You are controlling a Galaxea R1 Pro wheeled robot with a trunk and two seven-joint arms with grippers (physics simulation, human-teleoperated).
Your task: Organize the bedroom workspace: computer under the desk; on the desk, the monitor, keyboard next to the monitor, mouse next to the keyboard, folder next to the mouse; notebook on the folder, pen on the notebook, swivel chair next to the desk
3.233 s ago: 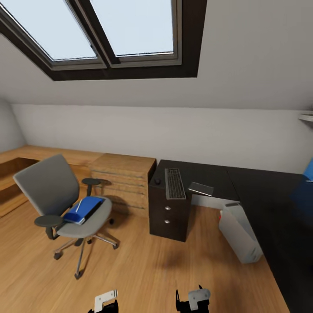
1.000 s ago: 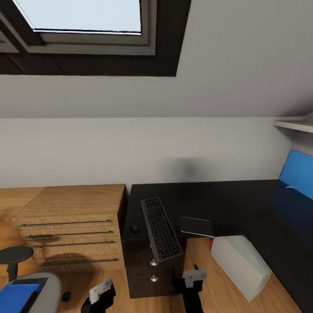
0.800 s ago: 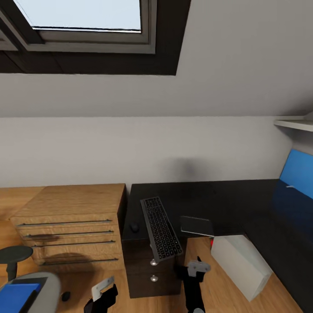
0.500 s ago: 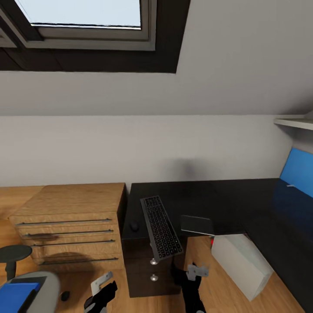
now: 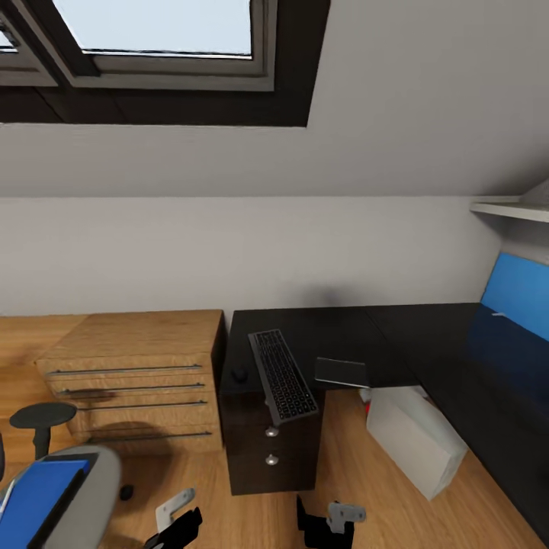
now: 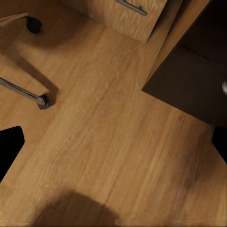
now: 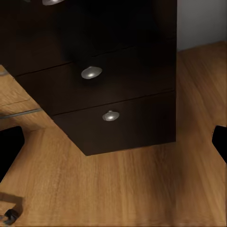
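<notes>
My left fingers (image 5: 177, 522) hang low at 7 o'clock over the wooden floor (image 6: 113, 142), spread wide and holding nothing; in the left wrist view both black tips sit at the far edges with bare floor between them. My right fingers (image 5: 329, 520) are at 5 o'clock, also wide apart and empty, pointing at the black drawer block (image 7: 109, 80) with its round silver knobs.

The large black L-shaped tabletop (image 5: 396, 335) lies ahead at 12 to 2 o'clock. On its near end lies the slim silver-grey keyboard with dark keys (image 5: 283, 375), its near edge reaching over the tabletop's front edge. The small dark rounded mouse (image 5: 239, 374) lies just beside it at its 9 o'clock. The thin dark-covered notebook (image 5: 341, 372) lies at the keyboard's 3 o'clock. The pale grey-white tower computer (image 5: 413, 438) stands tilted on the floor under the tabletop edge.

At 8 o'clock I see the grey swivel chair (image 5: 88, 488), and the flat bright blue folder (image 5: 38, 496) lies on its seat. A low light-wood drawer unit (image 5: 133, 374) stands just off the tabletop's left side
</notes>
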